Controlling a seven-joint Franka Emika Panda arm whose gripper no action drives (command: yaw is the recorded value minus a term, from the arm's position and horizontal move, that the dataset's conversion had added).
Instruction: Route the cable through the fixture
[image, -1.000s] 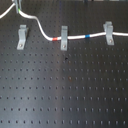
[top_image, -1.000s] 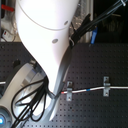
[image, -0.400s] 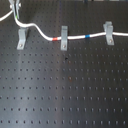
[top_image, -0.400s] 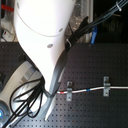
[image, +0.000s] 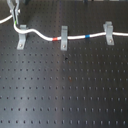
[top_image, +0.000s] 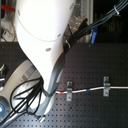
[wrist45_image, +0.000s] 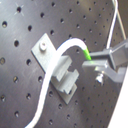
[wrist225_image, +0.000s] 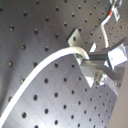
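1. In the first exterior view the gripper (image: 16, 11) hangs at the far left of the black perforated board (image: 70, 95), directly over the leftmost grey metal clip (image: 22, 40).
2. In the first wrist view the fingertips are closed on the white cable (wrist45_image: 60, 57) at its green mark (wrist45_image: 87, 53). The pinch sits just beside the clip's (wrist45_image: 64, 75) slotted top, and the cable arches over that top towards the base tab.
3. The cable does not yet lie inside the slot, which is open and empty in the second wrist view.
4. In the first exterior view the cable runs on to the right across the far part of the board. It meets the middle clip (image: 63, 37) next to its red band (image: 56, 38), passes the blue band (image: 88, 36), and reaches the right clip (image: 108, 32).
5. The cable's long axis therefore runs left to right along the row of clips. The clip under the gripper opens upwards, just below the grasp point.
6. My judgement is that the coming move turns on this vertical offset: the held stretch must line up with the slot and go down into it.
7. The risk I see is the cable catching on a prong and not dropping between them.
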